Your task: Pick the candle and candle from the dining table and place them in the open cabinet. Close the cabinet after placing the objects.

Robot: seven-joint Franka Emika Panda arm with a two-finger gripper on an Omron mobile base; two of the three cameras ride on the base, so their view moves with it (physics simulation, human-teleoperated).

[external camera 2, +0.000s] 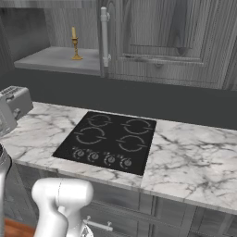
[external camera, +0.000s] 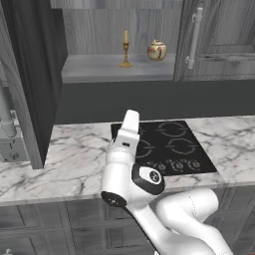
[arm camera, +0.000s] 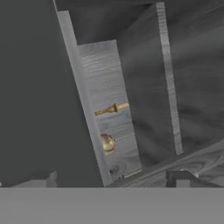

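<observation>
A thin yellow candle [external camera: 126, 49] in a gold candlestick stands upright on the shelf [external camera: 99, 67] of the open dark grey cabinet [external camera: 30, 74], above the counter. It also shows in the right base view as the candle [external camera 2: 75, 44], and lies sideways in the rolled hand view as the candle [arm camera: 111, 108]. My gripper [arm camera: 111, 181] faces the cabinet from some way off. It is open, with nothing between its fingertips. The dining table is out of view.
A cream-and-gold jar [external camera: 157, 50] sits right of the candle on the same shelf. The cabinet's right door [external camera: 219, 40] is closed, with a silver bar handle [external camera: 194, 37]. Below lie the marble counter [external camera: 64, 164], a black cooktop [external camera: 164, 147] and a toaster [external camera 2: 14, 109].
</observation>
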